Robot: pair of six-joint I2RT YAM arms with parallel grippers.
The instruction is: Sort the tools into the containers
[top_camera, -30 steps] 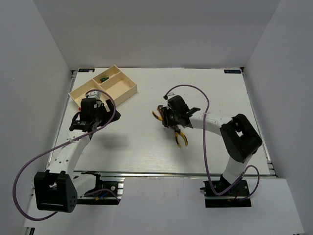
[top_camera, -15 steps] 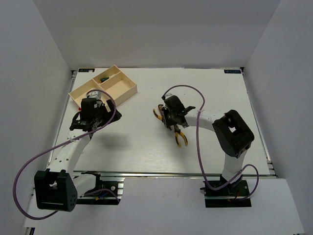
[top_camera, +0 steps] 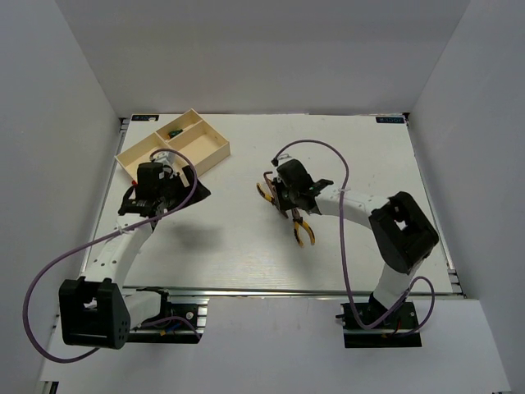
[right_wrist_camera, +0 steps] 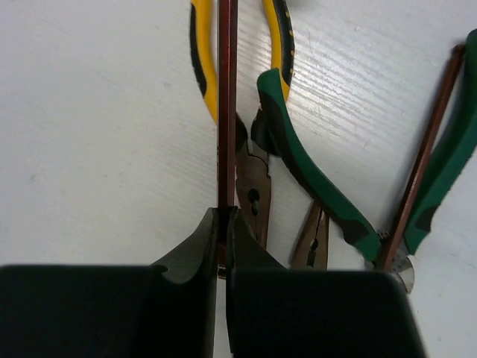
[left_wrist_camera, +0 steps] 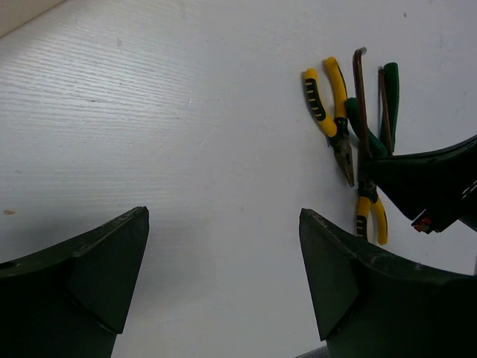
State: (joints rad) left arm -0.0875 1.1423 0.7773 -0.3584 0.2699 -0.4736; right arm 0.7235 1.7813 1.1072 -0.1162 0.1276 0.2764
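In the right wrist view my right gripper [right_wrist_camera: 226, 214] is shut on a thin dark red-brown rod [right_wrist_camera: 226, 112] that lies in a pile of tools on the table. Beside the rod are yellow-handled pliers [right_wrist_camera: 201, 67], green-handled pliers [right_wrist_camera: 313, 179] and a second thin rod [right_wrist_camera: 422, 156]. From above, the right gripper [top_camera: 283, 201] is low over this pile at mid-table. My left gripper [top_camera: 190, 185] hovers open and empty near the cream tray [top_camera: 205, 160]. A small green piece [top_camera: 174, 132] lies in one small compartment. The left wrist view shows yellow pliers [left_wrist_camera: 328, 104] far ahead of its open gripper [left_wrist_camera: 222, 216].
A second pair of yellow-handled pliers [top_camera: 303, 231] lies just nearer than the right gripper. The tray stands at the table's far left corner, close to the left wall. White walls enclose the table on three sides.
The right gripper has closed from half open onto the thin rod, and its arm shifted slightly. The left gripper stays open, nearly in place.
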